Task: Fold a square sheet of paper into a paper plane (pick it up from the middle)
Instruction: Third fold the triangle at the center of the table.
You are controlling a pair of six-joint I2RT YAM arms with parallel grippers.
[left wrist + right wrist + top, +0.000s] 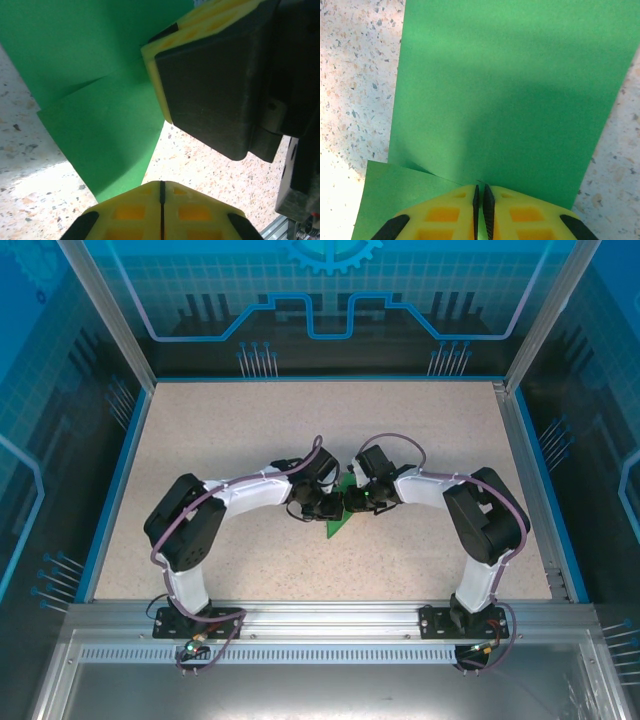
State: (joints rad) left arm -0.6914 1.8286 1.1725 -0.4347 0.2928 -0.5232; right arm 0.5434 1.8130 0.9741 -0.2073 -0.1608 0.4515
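Green paper (510, 100) pinched in right gripper (480, 200); left gripper (161, 200) clenched, seemingly empty. I fear a tug tears it or slips it free.

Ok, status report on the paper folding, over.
Left gripper shut, empty, beside the green paper. Right gripper shut on its edge; paper partly folded, on the table. Grippers crowd close together.

One paper sheet (510, 100), one left tool (161, 192), one right tool (480, 194).
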